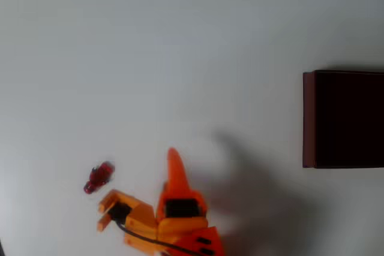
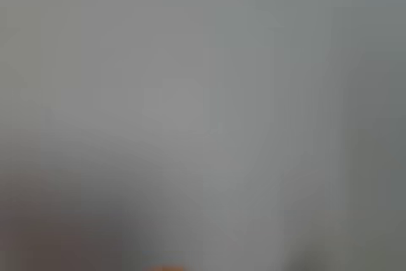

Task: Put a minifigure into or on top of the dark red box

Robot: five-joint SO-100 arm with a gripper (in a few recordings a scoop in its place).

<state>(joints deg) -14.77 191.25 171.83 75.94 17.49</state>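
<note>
Risk of knocking the tiny minifigure (image 1: pixel 98 177) aside or pinching it off-centre: lying loose on the pale surface (image 1: pixel 180 58) just up-left of the orange gripper (image 1: pixel 139 180), whose jaws spread wide and hold nothing, and well apart from the dark red box (image 1: pixel 343 119) at the right edge. Overhead view alone giving figure, box and jaw spread; wrist view a grey blur with a sliver of orange at the bottom edge, useless for lining up.

Minifigure (image 1: pixel 99 177): tiny, red, dark patches, laid tilted at lower left of overhead view. Box (image 1: pixel 308 119): maroon, open, dark inside, seen at right edge, well apart.
</note>
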